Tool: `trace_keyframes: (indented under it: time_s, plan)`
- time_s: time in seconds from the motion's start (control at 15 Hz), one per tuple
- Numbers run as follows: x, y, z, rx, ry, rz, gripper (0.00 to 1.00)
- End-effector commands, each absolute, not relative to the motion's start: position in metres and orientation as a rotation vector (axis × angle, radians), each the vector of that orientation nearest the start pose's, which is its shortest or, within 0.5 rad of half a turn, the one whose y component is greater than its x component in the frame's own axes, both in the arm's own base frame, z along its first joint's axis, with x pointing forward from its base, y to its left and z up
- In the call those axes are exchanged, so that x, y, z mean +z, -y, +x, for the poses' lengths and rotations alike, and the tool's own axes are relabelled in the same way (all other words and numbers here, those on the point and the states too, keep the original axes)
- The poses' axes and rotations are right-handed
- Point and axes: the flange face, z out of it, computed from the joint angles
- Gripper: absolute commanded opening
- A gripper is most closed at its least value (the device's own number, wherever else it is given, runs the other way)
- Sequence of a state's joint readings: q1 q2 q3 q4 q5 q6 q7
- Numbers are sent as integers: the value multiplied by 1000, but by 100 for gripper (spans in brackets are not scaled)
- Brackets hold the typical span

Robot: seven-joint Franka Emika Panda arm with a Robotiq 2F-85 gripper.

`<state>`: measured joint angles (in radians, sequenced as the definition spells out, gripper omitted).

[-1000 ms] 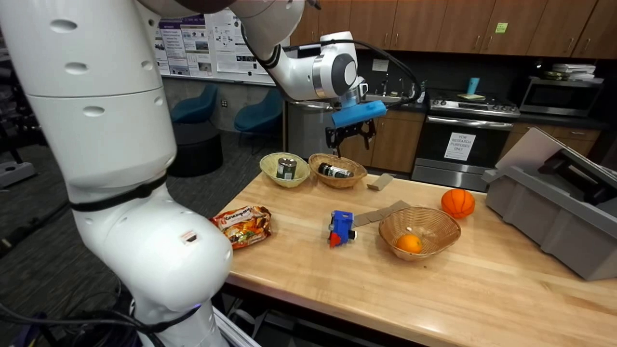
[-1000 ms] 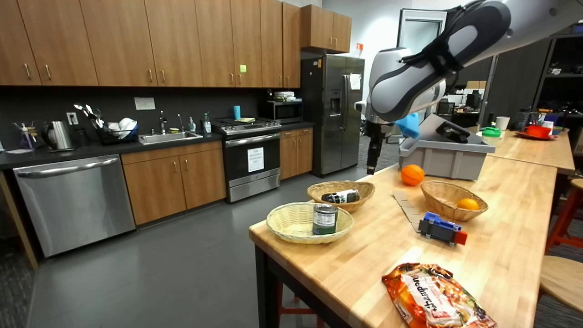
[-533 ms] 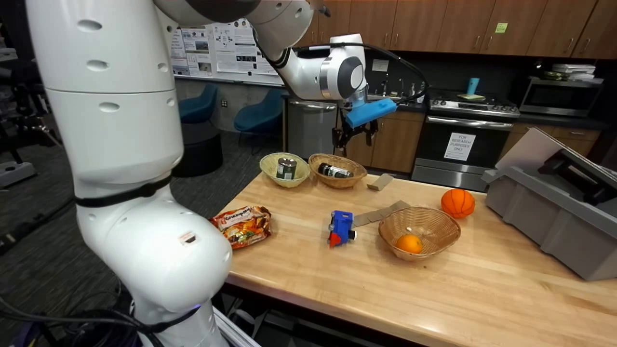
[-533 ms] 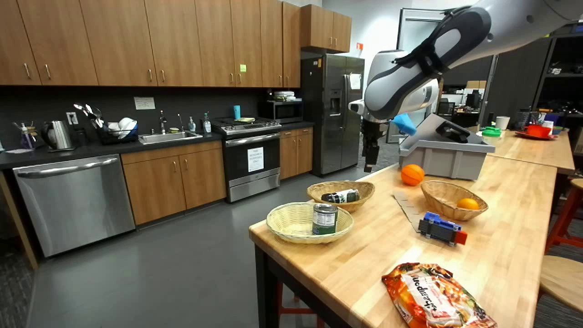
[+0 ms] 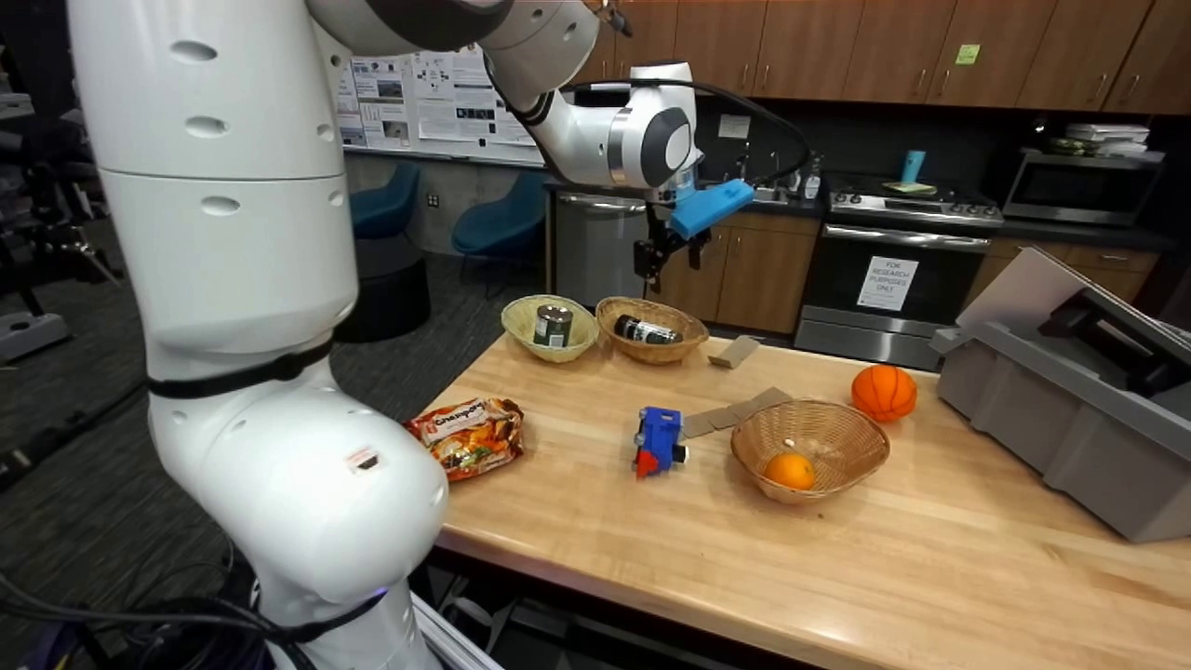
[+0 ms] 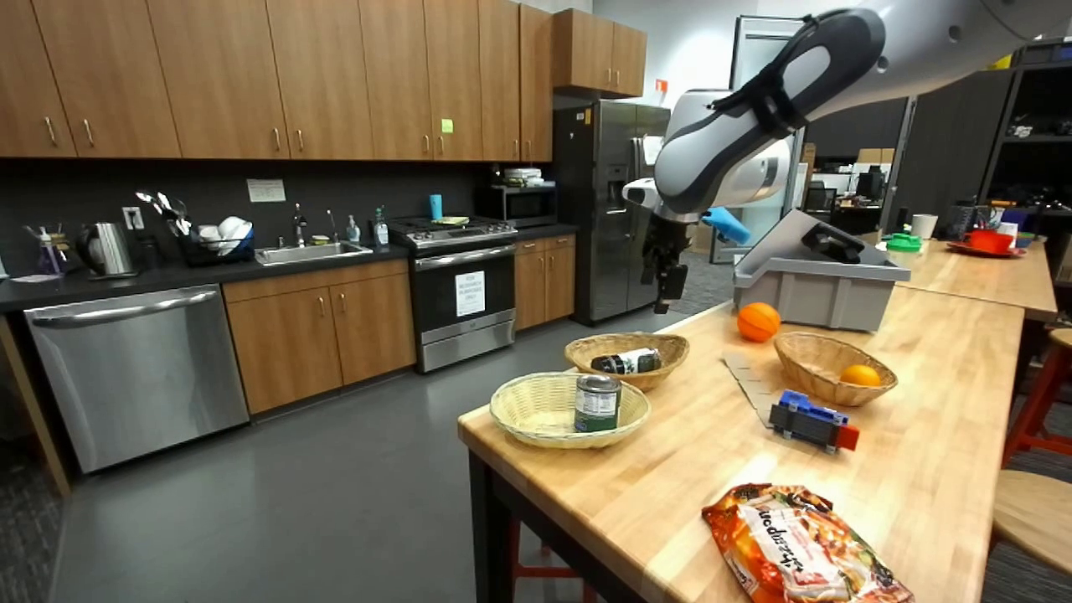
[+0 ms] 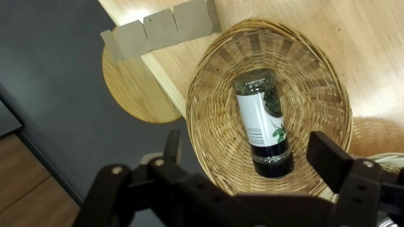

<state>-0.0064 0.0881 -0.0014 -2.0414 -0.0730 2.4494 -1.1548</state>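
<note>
Arm (image 5: 242, 233): your white arm stands upright beside the table (image 5: 595, 530), then bends over so that the forearm (image 5: 582, 149) slopes down to the wrist (image 5: 661, 144), where a blue block (image 5: 712, 208) sits tilted.
Gripper (image 7: 246, 145): it points downward, and in both exterior views you see a gap between it and the brown wicker basket (image 7: 214, 104) below.
Jar (image 7: 262, 123): clear body with dark green flakes inside, a white label bearing a leafy sprig — its small print is hard for you to read — and a black cap.
Jar's place: on its side inside the brown wicker basket, cap end toward the bottom of the wrist view.
Fingers (image 7: 328, 160): spread wide; you have the jar lying below their tips, its cap end showing in the space between them, closer to the finger at the right of the wrist view, both apart from it.
Cardboard strip (image 7: 161, 30): near the brown wicker basket, crossing the table's edge.
Pale basket (image 6: 536, 406): just beside the brown one, with a can (image 6: 597, 402) upright in it.
</note>
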Motion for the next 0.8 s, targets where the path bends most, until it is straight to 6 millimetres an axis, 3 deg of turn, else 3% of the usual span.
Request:
trace_keyframes:
  time_s: [0.0, 0.53, 0.73]
  plan:
    - [437, 0, 597, -427, 1907, -2747, 100]
    - [433, -5, 579, -517, 1780, -2823, 100]
    - [419, -13, 572, -492, 1774, -2829, 100]
